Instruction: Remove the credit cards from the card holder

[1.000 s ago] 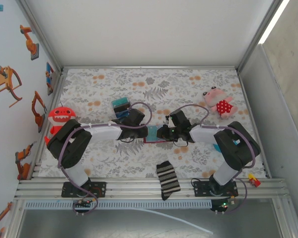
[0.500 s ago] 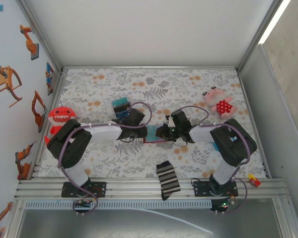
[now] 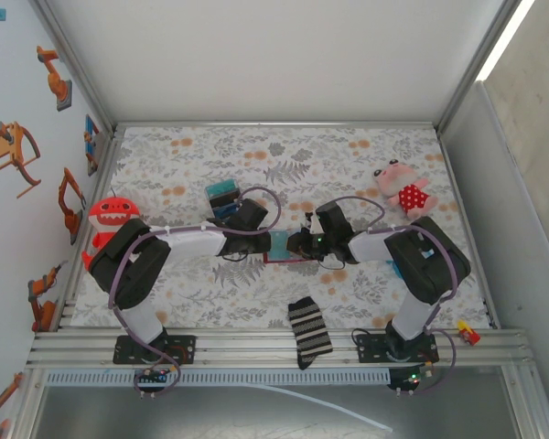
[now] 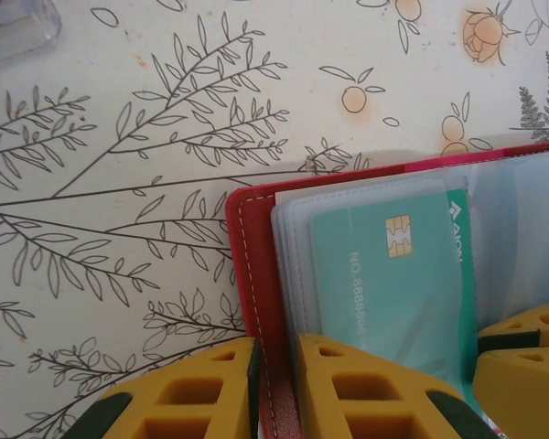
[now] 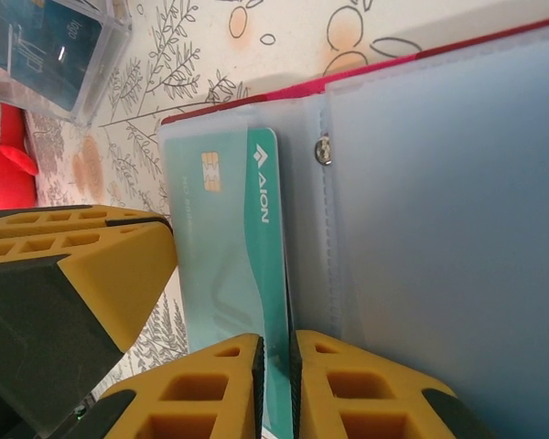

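Note:
The dark-red card holder (image 3: 282,250) lies open on the flowered table between both grippers. In the left wrist view its red stitched cover (image 4: 256,274) runs between my yellow fingers, and my left gripper (image 4: 274,389) is shut on that edge. A teal credit card (image 4: 393,274) with a gold chip sits in a clear pocket. In the right wrist view the same teal card (image 5: 224,247) sticks partly out of the blue-grey pocket (image 5: 439,229), and my right gripper (image 5: 275,389) is closing on its long edge. The left gripper's fingers (image 5: 73,265) show just beside the card.
A teal-striped clear box (image 3: 224,197) stands behind the left gripper. A red plush (image 3: 108,218) sits at the left edge and a pink plush (image 3: 401,190) at the back right. A striped sock (image 3: 309,331) lies at the front edge.
The left jaws have drawn slightly tighter on the red cover. The right arm has shifted a little leftward. The card holder stays in the same place.

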`<state>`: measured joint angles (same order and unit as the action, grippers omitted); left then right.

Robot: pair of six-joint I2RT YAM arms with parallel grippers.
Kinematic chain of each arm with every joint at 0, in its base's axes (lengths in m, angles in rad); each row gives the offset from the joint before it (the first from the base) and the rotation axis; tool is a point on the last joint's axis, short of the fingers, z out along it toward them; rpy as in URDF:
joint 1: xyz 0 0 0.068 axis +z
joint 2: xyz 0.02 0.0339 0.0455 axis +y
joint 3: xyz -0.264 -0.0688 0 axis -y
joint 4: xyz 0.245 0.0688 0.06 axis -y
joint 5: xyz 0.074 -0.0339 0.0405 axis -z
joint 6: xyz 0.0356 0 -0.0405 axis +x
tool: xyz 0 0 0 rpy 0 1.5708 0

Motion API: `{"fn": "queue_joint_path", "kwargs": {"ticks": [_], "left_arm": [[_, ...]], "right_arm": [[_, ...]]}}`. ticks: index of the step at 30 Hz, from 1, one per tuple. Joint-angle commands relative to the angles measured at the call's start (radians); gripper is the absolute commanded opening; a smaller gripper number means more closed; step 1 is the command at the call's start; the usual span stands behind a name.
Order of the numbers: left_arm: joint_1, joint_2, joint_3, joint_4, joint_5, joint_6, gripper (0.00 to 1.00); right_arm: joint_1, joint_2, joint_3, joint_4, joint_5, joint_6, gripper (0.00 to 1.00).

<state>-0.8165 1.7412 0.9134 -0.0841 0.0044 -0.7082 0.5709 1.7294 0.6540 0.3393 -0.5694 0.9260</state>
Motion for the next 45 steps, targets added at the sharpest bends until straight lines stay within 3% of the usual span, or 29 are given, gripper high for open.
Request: {"fn": "queue_joint_path", "kwargs": {"ticks": [1, 7, 13, 21, 32, 45], "left_arm": [[-0.013, 0.032, 0.016, -0.032, 0.036, 0.016, 0.19], [-0.019, 0.035, 0.021, -0.030, 0.041, 0.013, 0.19], [-0.024, 0.031, 0.022, -0.035, 0.035, 0.009, 0.19], [-0.023, 0.005, 0.015, -0.056, -0.008, 0.008, 0.31], [-0.011, -0.006, 0.013, -0.066, -0.021, 0.018, 0.31], [-0.007, -0.030, 0.018, -0.079, -0.034, 0.038, 0.31]], "right_arm": [[0.007, 0.036, -0.016, 0.047, -0.024, 0.015, 0.16], [0.007, 0.047, -0.013, 0.049, -0.024, 0.018, 0.14], [0.007, 0.041, -0.023, 0.049, -0.019, 0.019, 0.00], [-0.001, 0.010, -0.013, -0.033, 0.025, -0.021, 0.00], [-0.003, -0.060, 0.075, -0.332, 0.150, -0.159, 0.00], [-0.005, -0.092, 0.092, -0.358, 0.168, -0.158, 0.00]]}}
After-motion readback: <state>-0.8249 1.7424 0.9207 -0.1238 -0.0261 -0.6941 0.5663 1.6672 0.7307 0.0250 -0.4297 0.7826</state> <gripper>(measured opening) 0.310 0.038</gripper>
